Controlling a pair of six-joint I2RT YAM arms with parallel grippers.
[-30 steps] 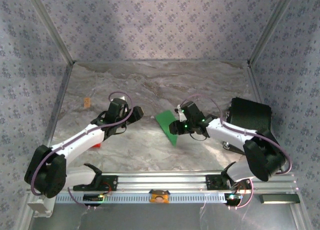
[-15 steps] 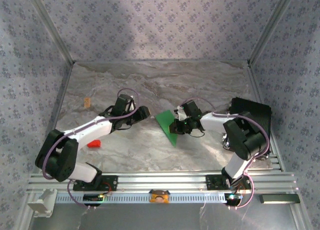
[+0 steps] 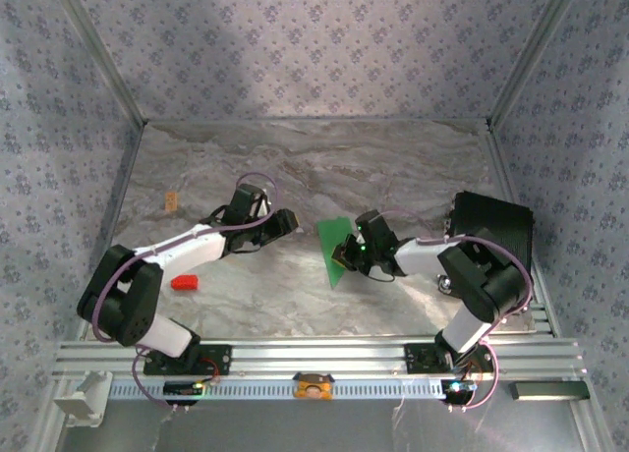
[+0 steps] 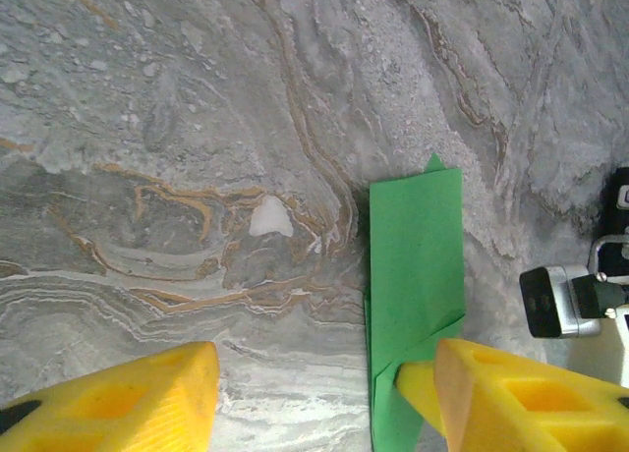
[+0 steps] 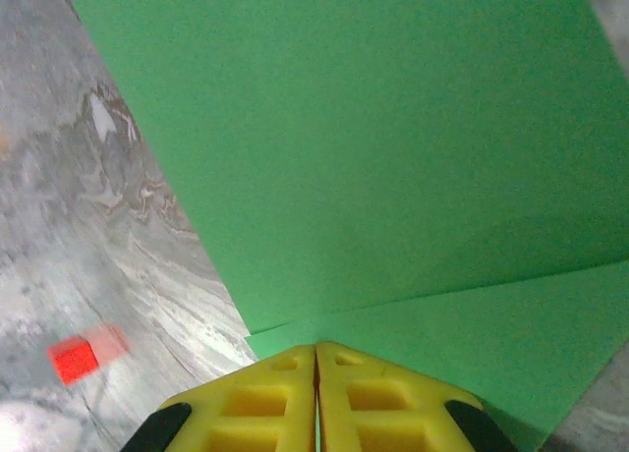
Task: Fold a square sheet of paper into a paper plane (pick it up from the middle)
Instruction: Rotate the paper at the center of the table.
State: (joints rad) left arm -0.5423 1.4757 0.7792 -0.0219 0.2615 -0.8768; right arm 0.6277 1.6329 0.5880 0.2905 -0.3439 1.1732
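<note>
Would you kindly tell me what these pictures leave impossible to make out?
Right wrist view: green paper runs off the top and right edges; outline unknown.
Right wrist view: red block is blurred.
Left wrist view: the paper's near end is cut by the bottom edge.

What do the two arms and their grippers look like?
The left arm and right arm have white links between bulky black joints, and a thin purple cable loops along each. The left gripper and right gripper carry wedge-shaped yellow fingers with recessed pockets. A green light glows at the right wrist.
</note>
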